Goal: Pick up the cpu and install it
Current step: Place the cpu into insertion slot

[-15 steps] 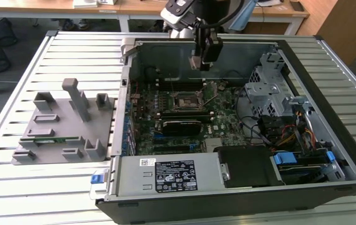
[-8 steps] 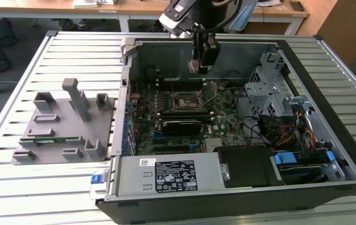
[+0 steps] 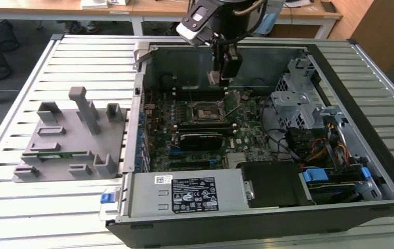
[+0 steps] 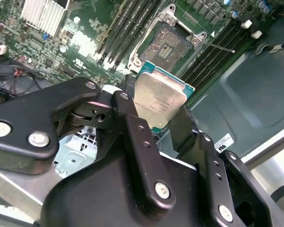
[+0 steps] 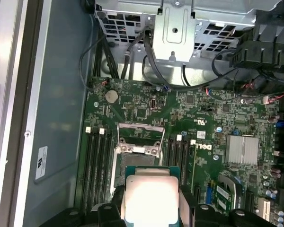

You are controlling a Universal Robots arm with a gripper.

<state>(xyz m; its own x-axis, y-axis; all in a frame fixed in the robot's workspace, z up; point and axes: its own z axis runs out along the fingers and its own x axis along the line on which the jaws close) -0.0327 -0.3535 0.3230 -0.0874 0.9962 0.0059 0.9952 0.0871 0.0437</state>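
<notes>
The cpu is a flat square chip with a shiny silver top and a thin green rim. My gripper is shut on it, with a black finger pressing on each of two opposite edges. In the first wrist view the cpu hangs in my gripper just beside the silver socket frame on the green motherboard. The socket lies bare, its thin metal lever swung out. In the exterior view my gripper hovers inside the open computer case, above and a little behind the socket.
Memory slots flank the socket. A metal drive cage and cable bundles fill the case towards the exterior view's right, with the power supply at the front. A grey fixture holding a green memory stick sits outside the case.
</notes>
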